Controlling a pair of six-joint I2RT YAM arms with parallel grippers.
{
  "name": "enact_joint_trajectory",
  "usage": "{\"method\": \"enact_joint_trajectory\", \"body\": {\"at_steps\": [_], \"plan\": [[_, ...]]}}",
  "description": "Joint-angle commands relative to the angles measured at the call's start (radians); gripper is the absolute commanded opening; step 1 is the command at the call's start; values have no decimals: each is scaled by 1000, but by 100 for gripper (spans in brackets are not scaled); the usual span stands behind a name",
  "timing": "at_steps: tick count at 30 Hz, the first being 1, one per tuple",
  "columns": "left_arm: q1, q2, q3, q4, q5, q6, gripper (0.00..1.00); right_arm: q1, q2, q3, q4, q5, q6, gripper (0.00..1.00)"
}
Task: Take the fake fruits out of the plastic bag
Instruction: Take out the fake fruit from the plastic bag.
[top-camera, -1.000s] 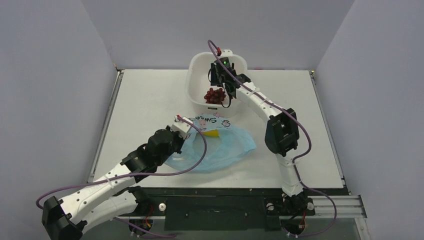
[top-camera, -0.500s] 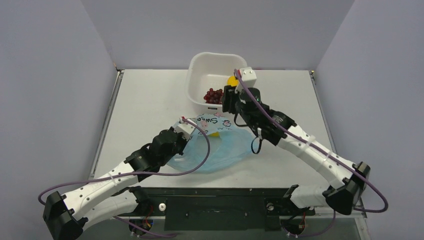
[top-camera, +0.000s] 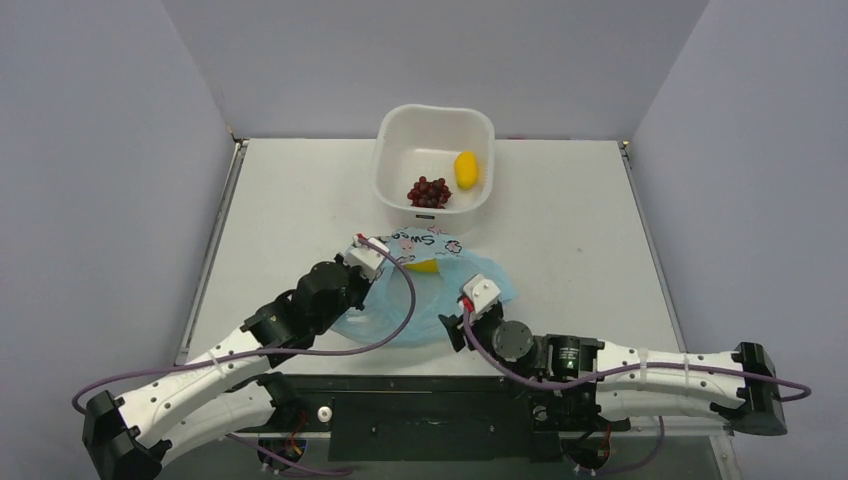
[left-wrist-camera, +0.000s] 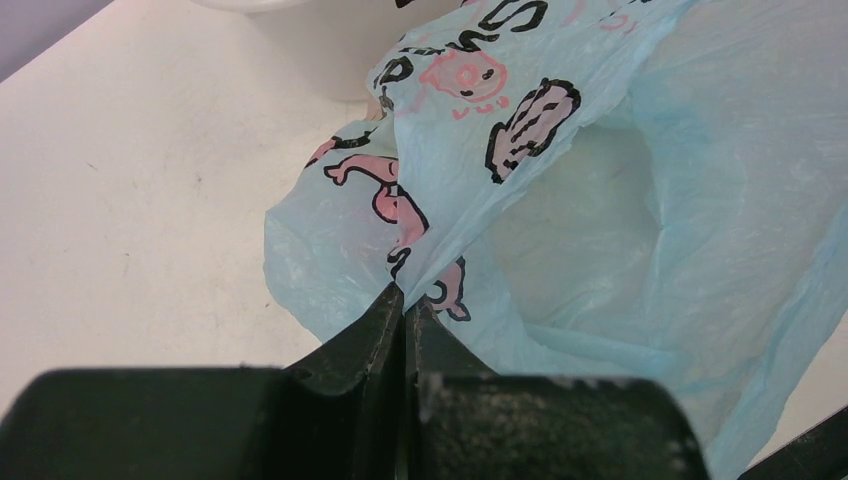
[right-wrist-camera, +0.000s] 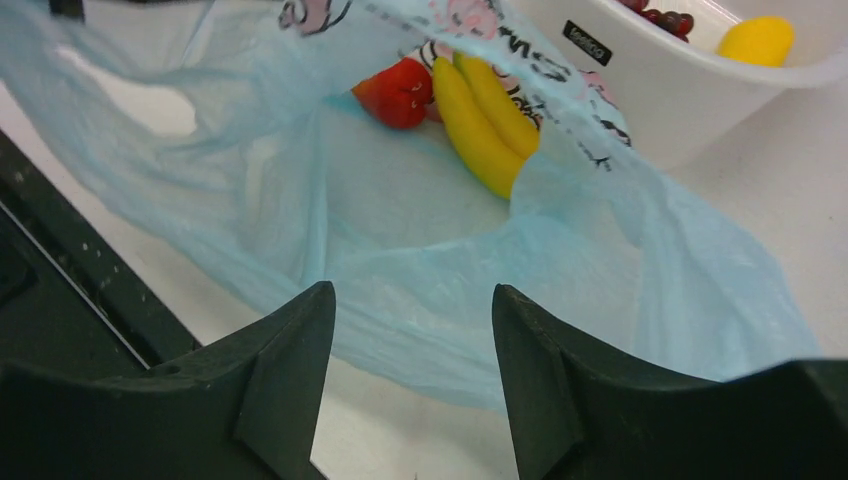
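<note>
The light blue plastic bag (top-camera: 455, 290) lies mid-table, its mouth facing the near edge. My left gripper (top-camera: 378, 268) is shut on the printed edge of the bag (left-wrist-camera: 560, 180), pinching it at the fingertips (left-wrist-camera: 388, 305). My right gripper (top-camera: 452, 328) is open and empty, raised at the bag's near edge. In the right wrist view the gripper (right-wrist-camera: 412, 295) faces the open bag (right-wrist-camera: 400, 230); yellow bananas (right-wrist-camera: 480, 125) and a small red fruit (right-wrist-camera: 400, 92) lie inside. The lemon (top-camera: 466, 169) and dark red grapes (top-camera: 429, 191) lie in the white tub (top-camera: 384, 170).
The white tub stands at the back centre of the table, just behind the bag; it also shows in the right wrist view (right-wrist-camera: 640, 95). The black front rail (right-wrist-camera: 60, 290) runs along the table's near edge. Grey walls enclose the table.
My right arm has swung back from over the tub to the near edge, raised at the bag's mouth. The lemon now lies in the tub. My left gripper still holds the bag.
</note>
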Motion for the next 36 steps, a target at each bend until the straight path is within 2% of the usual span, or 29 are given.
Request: {"method": "enact_joint_trajectory", "body": {"at_steps": [1, 7, 11, 16, 24, 30, 36], "plan": [[-7, -40, 1, 28, -4, 1, 0, 109, 46, -76, 242, 129, -202, 56], [-11, -56, 2, 21, 5, 1, 0, 118, 366, 45, 246, 274, -409, 58], [-17, -60, 6, 15, 12, 1, 0, 38, 571, 127, 280, 198, -467, 58], [-21, -81, 0, 16, 11, -3, 0, -64, 665, 172, 348, 96, -536, 58], [-21, -104, -4, 28, 13, -6, 0, -161, 795, 174, 493, -67, -688, 58], [-21, -107, -8, 41, 17, -2, 0, -202, 906, 221, 541, -40, -778, 61], [-21, -73, 1, 52, 26, 1, 0, -249, 994, 315, 495, 0, -826, 63]]}}
